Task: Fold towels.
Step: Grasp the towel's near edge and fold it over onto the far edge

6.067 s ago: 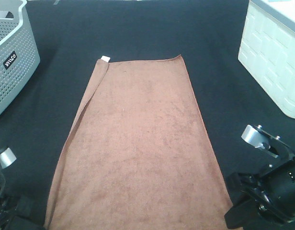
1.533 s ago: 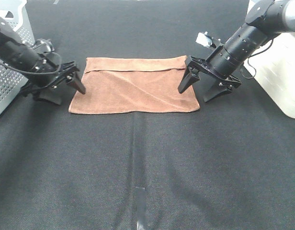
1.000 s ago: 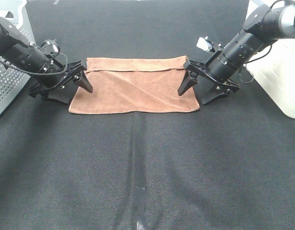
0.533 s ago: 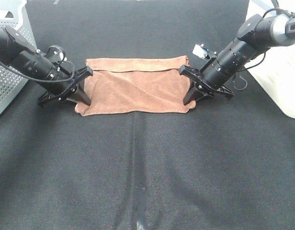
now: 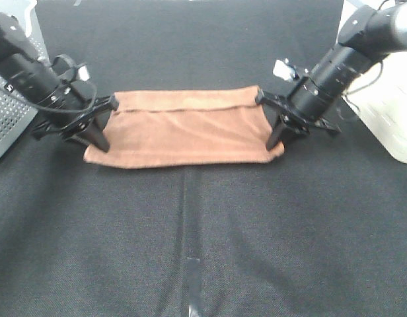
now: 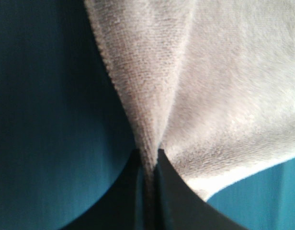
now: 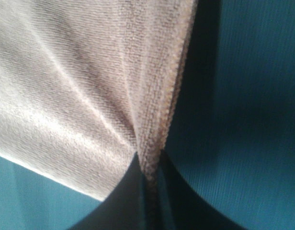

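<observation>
The rust-brown towel [image 5: 184, 129] lies folded in half on the black mat, stretched taut between both arms. My left gripper [image 5: 101, 140] is shut on the towel's left edge, and my right gripper [image 5: 275, 140] is shut on its right edge. In the left wrist view the towel [image 6: 195, 76] bunches into a pinch between the dark fingers [image 6: 171, 191]. The right wrist view shows the towel [image 7: 90, 72] and its hem squeezed between the fingers [image 7: 123, 196]. The near corners hang slightly beyond each grip.
A grey perforated basket [image 5: 8, 112] stands at the far left behind the left arm. A white bin [image 5: 388, 112] stands at the far right beside the right arm. A strip of tape [image 5: 195, 284] marks the mat near the front.
Both grippers came down on the towel's side edges and shut on them. The towel has since been pulled wider and taut, its ends lifting a little.
</observation>
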`<act>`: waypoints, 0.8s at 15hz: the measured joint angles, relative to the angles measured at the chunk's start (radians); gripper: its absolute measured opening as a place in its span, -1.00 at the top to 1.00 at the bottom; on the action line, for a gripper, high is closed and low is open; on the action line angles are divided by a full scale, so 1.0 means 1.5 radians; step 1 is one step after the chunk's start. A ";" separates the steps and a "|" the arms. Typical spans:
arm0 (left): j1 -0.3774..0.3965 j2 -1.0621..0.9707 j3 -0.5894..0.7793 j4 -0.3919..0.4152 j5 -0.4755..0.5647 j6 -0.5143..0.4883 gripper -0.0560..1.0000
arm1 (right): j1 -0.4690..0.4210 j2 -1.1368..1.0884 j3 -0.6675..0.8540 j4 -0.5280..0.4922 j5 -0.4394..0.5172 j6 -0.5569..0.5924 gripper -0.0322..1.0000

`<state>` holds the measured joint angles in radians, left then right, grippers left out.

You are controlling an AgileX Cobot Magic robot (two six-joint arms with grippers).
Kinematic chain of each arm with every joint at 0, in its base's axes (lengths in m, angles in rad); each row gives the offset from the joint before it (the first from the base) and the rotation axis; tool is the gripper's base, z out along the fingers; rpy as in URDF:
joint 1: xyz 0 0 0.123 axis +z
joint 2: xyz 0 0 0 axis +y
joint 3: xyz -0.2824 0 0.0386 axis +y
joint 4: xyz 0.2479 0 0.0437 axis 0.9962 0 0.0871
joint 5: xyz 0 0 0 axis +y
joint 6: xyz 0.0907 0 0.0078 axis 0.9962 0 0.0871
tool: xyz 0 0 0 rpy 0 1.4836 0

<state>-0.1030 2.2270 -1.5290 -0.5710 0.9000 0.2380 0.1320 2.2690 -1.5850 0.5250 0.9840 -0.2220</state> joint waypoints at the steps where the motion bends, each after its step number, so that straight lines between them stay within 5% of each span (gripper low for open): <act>1: 0.000 -0.025 0.040 0.000 -0.003 0.008 0.87 | 0.002 -0.026 0.059 0.007 -0.015 -0.005 0.94; 7: -0.001 -0.141 0.240 0.000 -0.055 0.036 0.87 | 0.005 -0.143 0.339 0.079 -0.127 -0.072 0.94; 12: -0.001 -0.141 0.195 0.002 -0.078 0.025 0.87 | 0.005 -0.151 0.300 0.085 -0.145 -0.089 0.94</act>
<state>-0.1040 2.0150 -1.2370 -0.5680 0.7830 0.2760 0.1390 2.0420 -1.1350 0.6530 0.7660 -0.3560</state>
